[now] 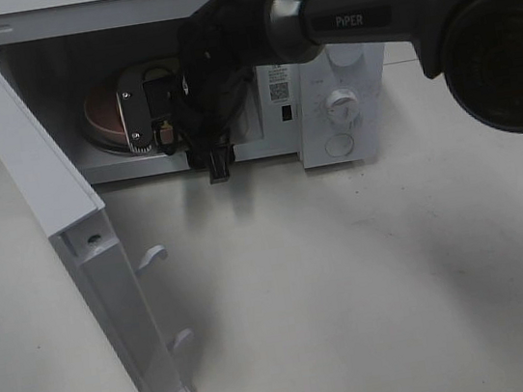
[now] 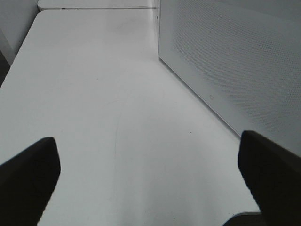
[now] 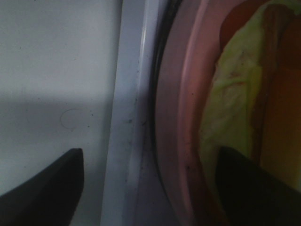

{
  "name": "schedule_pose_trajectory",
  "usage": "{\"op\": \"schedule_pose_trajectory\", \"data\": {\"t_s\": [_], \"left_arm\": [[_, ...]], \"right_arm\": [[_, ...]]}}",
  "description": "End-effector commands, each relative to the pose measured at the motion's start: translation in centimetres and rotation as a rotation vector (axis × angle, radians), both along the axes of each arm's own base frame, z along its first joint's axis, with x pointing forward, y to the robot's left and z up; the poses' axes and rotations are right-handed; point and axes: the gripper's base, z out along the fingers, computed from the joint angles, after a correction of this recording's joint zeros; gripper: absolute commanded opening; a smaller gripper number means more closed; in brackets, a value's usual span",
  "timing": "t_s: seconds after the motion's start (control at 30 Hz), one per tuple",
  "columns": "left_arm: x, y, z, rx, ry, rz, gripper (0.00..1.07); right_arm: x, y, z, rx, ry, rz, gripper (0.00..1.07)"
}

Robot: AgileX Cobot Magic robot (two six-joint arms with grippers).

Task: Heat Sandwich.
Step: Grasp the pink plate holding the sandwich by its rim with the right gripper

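Right arm is reaching just to the mouth of the open microwave (image 1: 335, 59). The plate (image 3: 174, 94) sits inside the cavity, close behind the front sill, and the sandwich (image 3: 230, 94) lies on it, pale yellow, only partly in sight.

The right claw (image 3: 148, 150) is spread wide, one finger over the sandwich side and one outside the rim. It straddles the rim and grips nothing that I can see.

To my eye this is the plate-in step. Done well, that claw rises clear of the rim and comes straight back over the sill, so the plate isn't dragged.

The left claw (image 2: 148, 155) hangs wide open and empty over the table (image 2: 94, 94), near the door (image 1: 60, 215), handy for swinging it shut.
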Motion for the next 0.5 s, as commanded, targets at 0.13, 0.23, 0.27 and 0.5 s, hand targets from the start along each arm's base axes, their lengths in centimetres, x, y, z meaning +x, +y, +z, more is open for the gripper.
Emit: {"op": "schedule_pose_trajectory", "data": {"t_s": [0.13, 0.23, 0.27, 0.5], "left_arm": [[-0.19, -0.08, 0.07, -0.005, -0.028, -0.006, 0.98], [-0.19, -0.08, 0.07, -0.005, -0.028, -0.006, 0.98], [-0.19, -0.08, 0.07, -0.005, -0.028, -0.006, 0.98], [-0.19, -0.08, 0.07, -0.005, -0.028, -0.006, 0.98]], "right_arm": [[0.09, -0.12, 0.29, 0.012, 0.016, -0.021, 0.38], [-0.04, -0.26, 0.18, 0.021, 0.044, -0.067, 0.0], [-0.04, -0.26, 0.18, 0.021, 0.044, -0.067, 0.0], [-0.13, -0.23, 0.19, 0.043, 0.063, -0.096, 0.0]]}}
